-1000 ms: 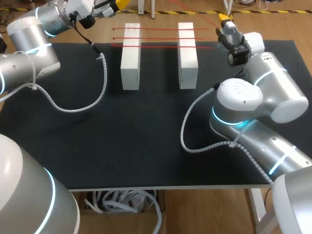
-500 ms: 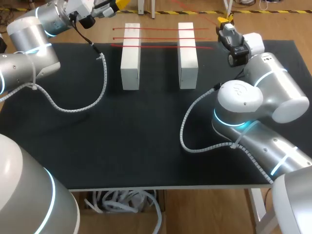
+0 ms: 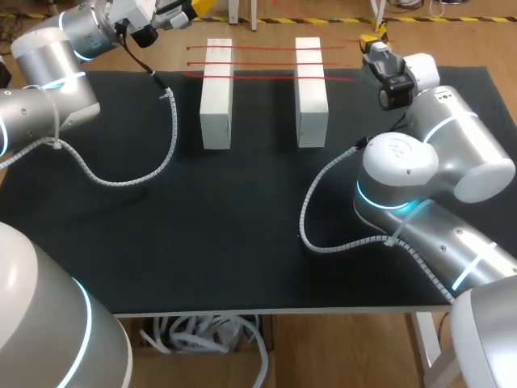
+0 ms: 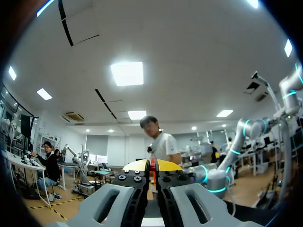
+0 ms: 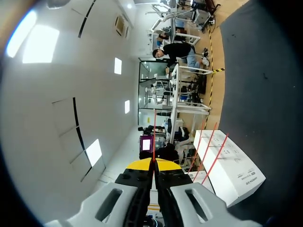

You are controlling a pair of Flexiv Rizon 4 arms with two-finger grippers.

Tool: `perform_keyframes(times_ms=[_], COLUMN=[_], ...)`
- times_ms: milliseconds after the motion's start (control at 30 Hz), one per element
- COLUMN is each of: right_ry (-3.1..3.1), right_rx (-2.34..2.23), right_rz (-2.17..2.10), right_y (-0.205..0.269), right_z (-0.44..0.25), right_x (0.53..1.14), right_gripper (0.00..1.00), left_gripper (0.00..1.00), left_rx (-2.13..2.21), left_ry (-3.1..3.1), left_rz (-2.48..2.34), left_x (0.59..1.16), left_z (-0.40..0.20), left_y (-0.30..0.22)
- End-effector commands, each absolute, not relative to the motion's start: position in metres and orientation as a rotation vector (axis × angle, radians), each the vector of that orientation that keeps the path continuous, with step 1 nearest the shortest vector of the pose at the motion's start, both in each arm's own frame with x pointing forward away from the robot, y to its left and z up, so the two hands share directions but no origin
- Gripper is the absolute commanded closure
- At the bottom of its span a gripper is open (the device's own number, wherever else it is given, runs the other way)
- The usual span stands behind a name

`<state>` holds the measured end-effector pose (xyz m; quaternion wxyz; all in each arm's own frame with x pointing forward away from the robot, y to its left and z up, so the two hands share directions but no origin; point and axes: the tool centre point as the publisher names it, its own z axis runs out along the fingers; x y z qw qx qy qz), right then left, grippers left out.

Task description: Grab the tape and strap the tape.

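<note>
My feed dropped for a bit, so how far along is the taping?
Three red strips already lie across both white blocks. A fourth strip is pinched in the right gripper, and the left gripper seems to clamp its other end, beyond the table's far edge. Left: lay it across the blocks.

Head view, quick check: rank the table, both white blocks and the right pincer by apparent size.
1. Table.
2. Left white block and right white block: they look alike, so tied.
3. Right pincer, smallest, though far from the camera.
</note>
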<state>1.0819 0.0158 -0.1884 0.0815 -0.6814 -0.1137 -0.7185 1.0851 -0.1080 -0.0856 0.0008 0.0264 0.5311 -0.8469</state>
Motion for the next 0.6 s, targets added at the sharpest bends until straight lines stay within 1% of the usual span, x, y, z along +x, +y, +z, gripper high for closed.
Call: perform_keyframes(times_ms=[33,333,600], right_ry=[-0.389,-0.555,-0.664], right_rx=[-2.039,-2.057,-2.033], right_rz=[-2.138,-2.126,-2.14], right_y=[0.0123,0.0118,0.013], right_z=[-0.1886,-0.1854,-0.1805], right_x=[1.0804,1.0788,1.0795], right_gripper=[1.0,1.0,1.0], left_gripper=[1.0,1.0,1.0], left_rx=[0.079,0.08,0.003], left_ry=[1.666,1.685,2.196], left_rz=[-2.657,-2.64,-2.222], left_x=[1.0838,1.0835,1.0834], left_z=[-0.0858,-0.0851,-0.0791], left_y=[-0.1084,-0.1081,-0.1084])
